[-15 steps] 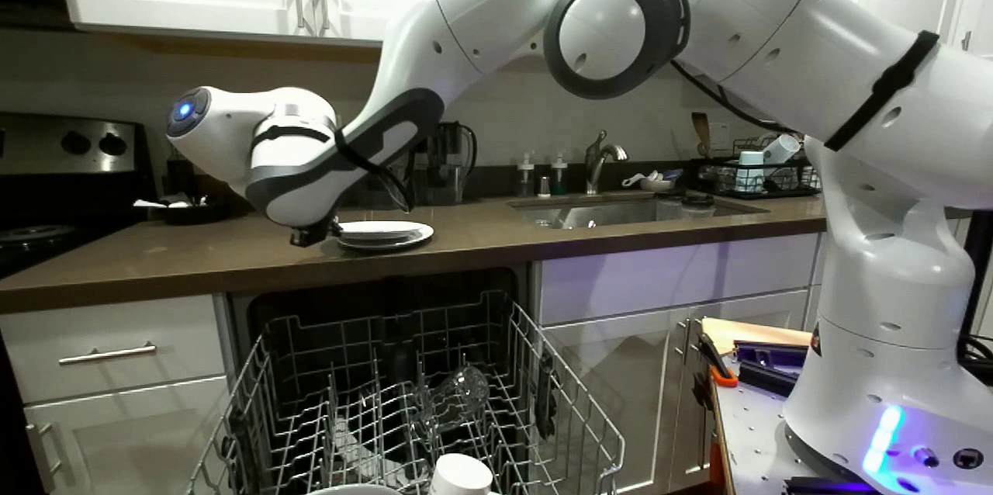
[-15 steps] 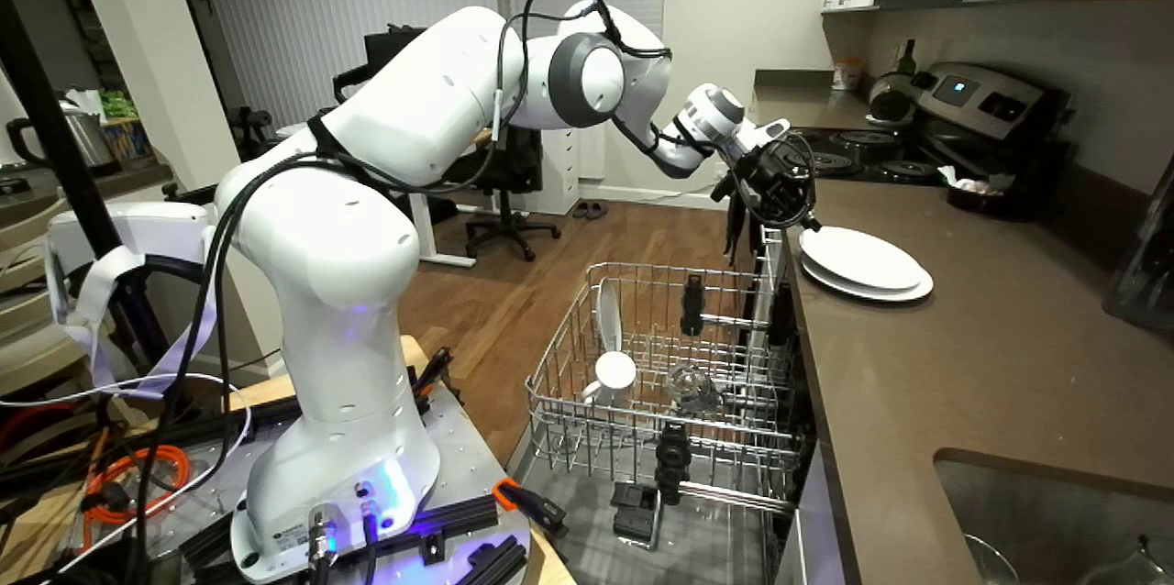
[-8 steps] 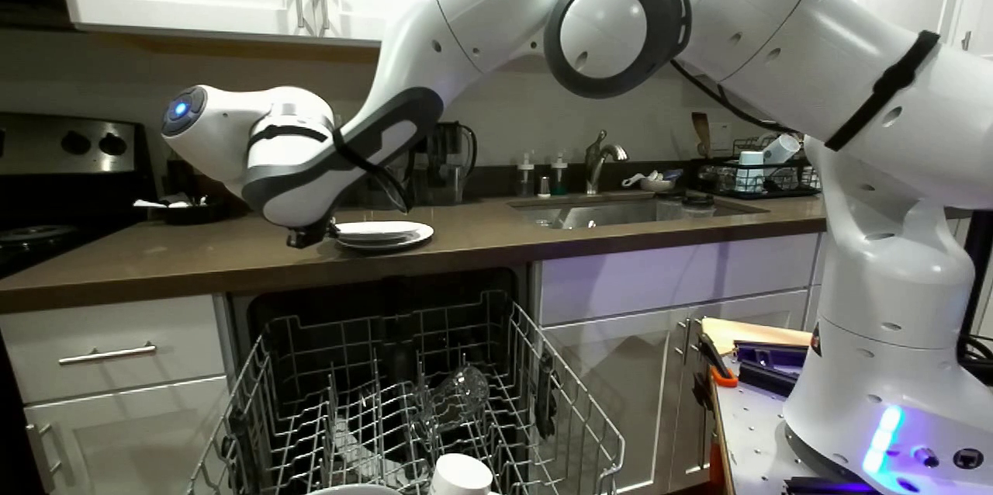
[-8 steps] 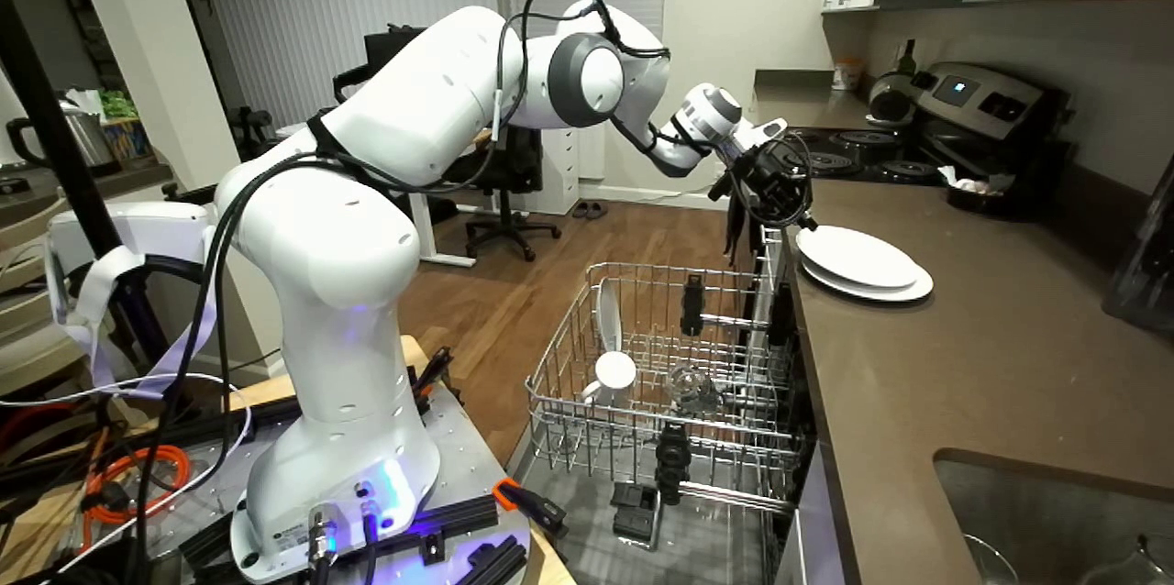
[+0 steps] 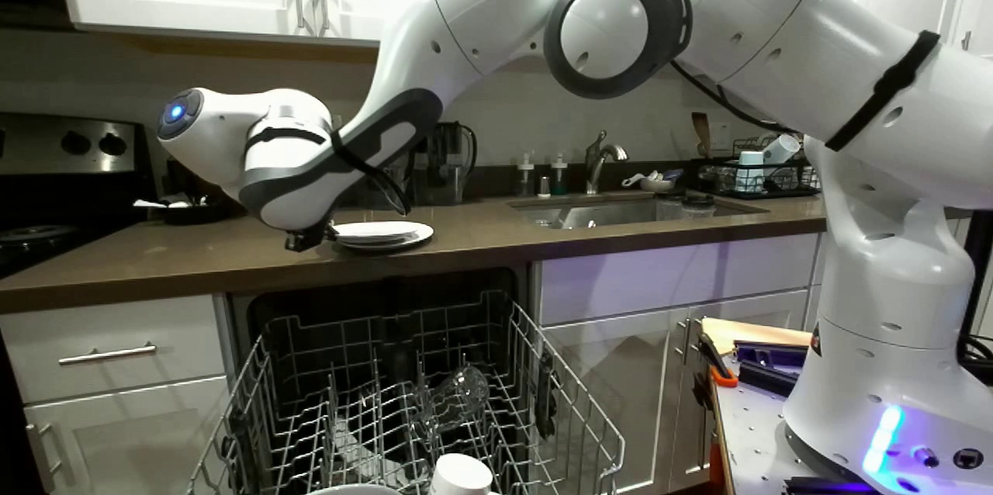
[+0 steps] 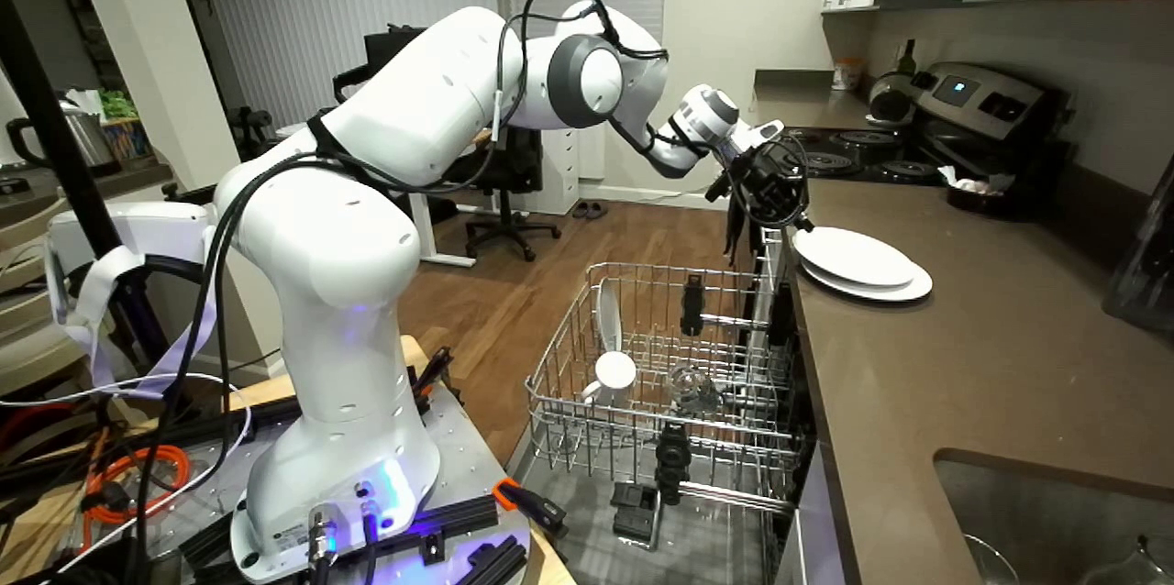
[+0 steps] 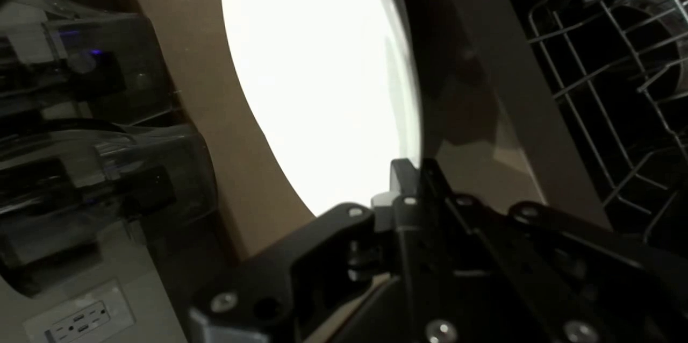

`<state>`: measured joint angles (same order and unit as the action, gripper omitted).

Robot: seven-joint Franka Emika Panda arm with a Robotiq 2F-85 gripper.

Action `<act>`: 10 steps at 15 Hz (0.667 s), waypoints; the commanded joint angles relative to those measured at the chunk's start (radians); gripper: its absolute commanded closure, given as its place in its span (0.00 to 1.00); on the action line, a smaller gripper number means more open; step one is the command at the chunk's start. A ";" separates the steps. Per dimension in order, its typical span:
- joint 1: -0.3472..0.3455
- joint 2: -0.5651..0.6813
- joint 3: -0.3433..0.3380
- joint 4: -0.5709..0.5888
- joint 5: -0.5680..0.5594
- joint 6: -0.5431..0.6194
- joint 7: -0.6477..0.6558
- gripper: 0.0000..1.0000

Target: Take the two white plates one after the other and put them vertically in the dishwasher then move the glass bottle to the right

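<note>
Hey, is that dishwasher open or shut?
The dishwasher is open: in both exterior views its wire rack stands out beyond the edge of the counter.

"Where could the gripper pass?"
"Over the dishwasher rack, level with the counter: open air."
"And lower down?"
"Tines, a white cup, a clear glass vessel, a dish on edge."
"Behind the two white plates?"
"A pitcher."

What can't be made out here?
Lower plate: mostly covered by upper plate, in both exterior views.
Far end of upper plate: cut off by top edge, wrist view.
Clear containers: cut off by left edge, wrist view.
Glass in sink: cut off by bottom edge, in an exterior view.
</note>
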<state>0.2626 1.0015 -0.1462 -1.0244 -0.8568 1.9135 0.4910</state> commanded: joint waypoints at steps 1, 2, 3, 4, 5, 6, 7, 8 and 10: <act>0.017 -0.003 -0.009 -0.010 0.009 -0.032 0.016 0.96; 0.017 -0.001 -0.009 -0.009 0.009 -0.033 0.015 0.96; 0.018 0.001 -0.009 -0.009 0.009 -0.035 0.015 0.96; 0.018 0.001 -0.009 -0.008 0.009 -0.036 0.015 0.96; 0.018 0.003 -0.008 -0.008 0.010 -0.037 0.014 0.96; 0.018 0.003 -0.008 -0.007 0.010 -0.038 0.014 0.96; 0.018 0.003 -0.007 -0.006 0.010 -0.040 0.013 0.93; 0.018 0.004 -0.007 -0.006 0.010 -0.040 0.013 0.91; 0.019 0.007 -0.005 -0.005 0.011 -0.043 0.011 0.91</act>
<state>0.2680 1.0075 -0.1466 -1.0261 -0.8569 1.8972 0.4911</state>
